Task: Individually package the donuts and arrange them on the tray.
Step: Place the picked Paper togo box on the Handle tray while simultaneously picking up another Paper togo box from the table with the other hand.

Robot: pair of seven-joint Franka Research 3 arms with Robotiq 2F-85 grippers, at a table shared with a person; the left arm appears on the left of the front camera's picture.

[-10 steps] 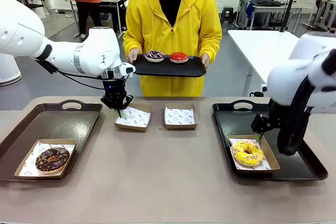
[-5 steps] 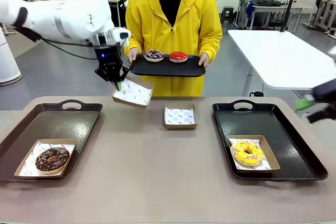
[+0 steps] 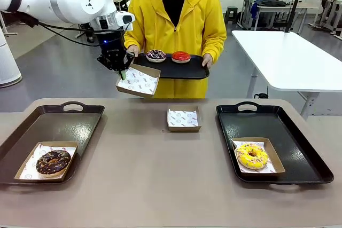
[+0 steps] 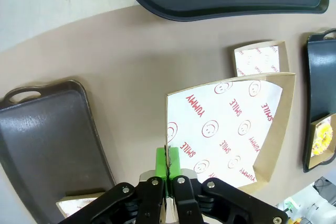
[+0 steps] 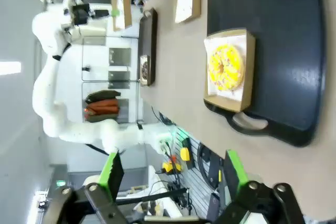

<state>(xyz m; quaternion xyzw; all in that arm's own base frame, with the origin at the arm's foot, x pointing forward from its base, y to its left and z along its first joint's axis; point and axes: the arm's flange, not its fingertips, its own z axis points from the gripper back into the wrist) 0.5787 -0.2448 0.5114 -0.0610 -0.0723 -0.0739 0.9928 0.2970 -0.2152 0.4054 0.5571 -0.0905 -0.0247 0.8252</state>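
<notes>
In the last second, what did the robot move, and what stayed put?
The left gripper, shut on the rim of an empty paper box, lifted it off the table up to the person's held tray. The right gripper pulled away from the right tray and is open. The other empty box, the yellow donut, the chocolate donut, and the held tray's sprinkled donut and red donut stayed put.

The yellow donut (image 3: 252, 155) has coloured sprinkles. The red donut (image 3: 181, 56) is shiny. The brown box (image 4: 277, 124) has white paper (image 4: 226, 124) with red smiley faces and words.
</notes>
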